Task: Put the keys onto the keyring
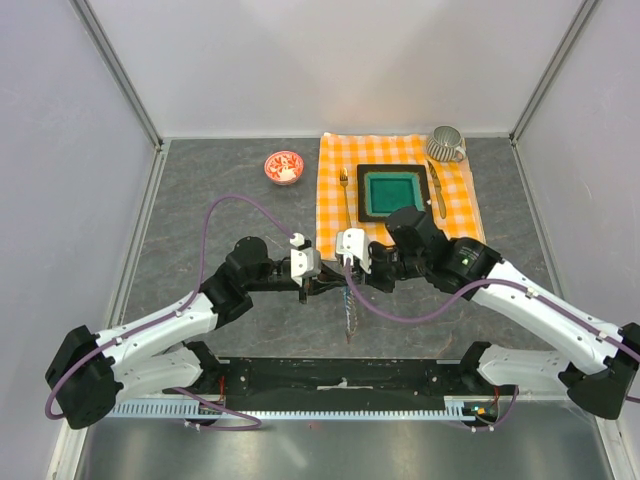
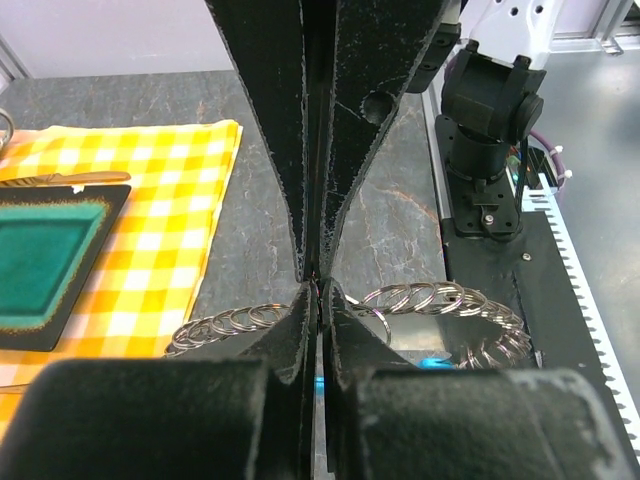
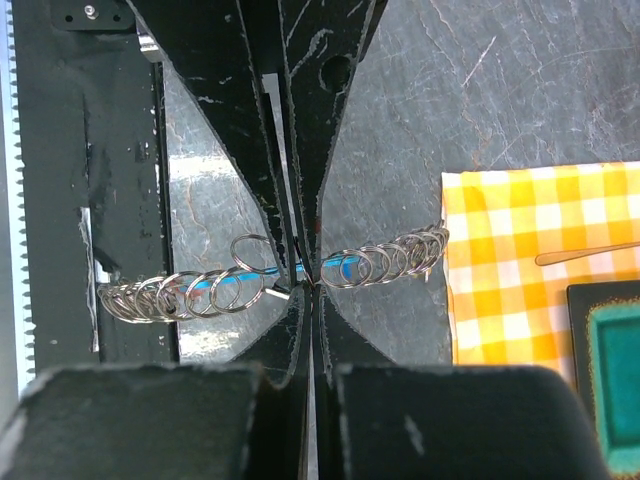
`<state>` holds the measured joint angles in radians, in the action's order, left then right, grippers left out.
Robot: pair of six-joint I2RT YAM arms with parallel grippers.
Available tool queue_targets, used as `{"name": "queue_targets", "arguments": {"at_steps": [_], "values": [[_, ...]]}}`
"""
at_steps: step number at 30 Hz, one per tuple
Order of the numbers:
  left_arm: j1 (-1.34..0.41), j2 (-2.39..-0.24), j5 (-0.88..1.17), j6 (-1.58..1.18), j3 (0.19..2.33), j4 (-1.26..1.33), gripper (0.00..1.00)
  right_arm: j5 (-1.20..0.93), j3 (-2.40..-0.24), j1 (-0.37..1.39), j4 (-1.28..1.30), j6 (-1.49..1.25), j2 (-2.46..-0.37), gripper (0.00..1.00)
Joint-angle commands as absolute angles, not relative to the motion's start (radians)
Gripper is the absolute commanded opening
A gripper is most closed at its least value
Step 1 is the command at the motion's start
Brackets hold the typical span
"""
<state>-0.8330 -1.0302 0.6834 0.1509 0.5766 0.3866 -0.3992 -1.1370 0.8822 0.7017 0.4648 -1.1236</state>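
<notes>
Two claws clamped on keyring [image 3: 385,262] | left claw [image 2: 318,292], right claw [image 3: 308,283] | you should part one coil gently, 9-to-3 o'clock.

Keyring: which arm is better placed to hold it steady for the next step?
Left, probably. The right gripper is shut on the keyring mid-chain, with rings spread to both sides. The left gripper is shut at the rings too, and has only just closed.

keyring [image 3: 385,262] | chain of overlapping silver rings, cyan strip through it | drooping at both ends | over grey table [image 3: 500,100]
</notes>
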Motion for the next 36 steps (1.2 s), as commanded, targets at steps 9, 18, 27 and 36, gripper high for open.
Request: {"name": "queue_targets", "arguments": {"at_steps": [9, 18, 27, 36], "values": [[-0.838, -0.947, 0.585, 0.094, 0.482, 0.566, 0.02, -0.460, -0.990, 0.818, 0.499, 0.328, -0.983, 0.28], [-0.836, -0.931, 0.592, 0.054, 0.413, 0.736, 0.02, -0.661, -0.927, 0.716, 0.405, 0.285, -0.953, 0.29], [-0.836, -0.923, 0.620, 0.049, 0.396, 0.799, 0.02, -0.712, -0.911, 0.707, 0.371, 0.281, -0.986, 0.31], [-0.836, -0.922, 0.634, 0.055, 0.399, 0.813, 0.02, -0.767, -0.905, 0.703, 0.348, 0.282, -1.008, 0.31]]}}
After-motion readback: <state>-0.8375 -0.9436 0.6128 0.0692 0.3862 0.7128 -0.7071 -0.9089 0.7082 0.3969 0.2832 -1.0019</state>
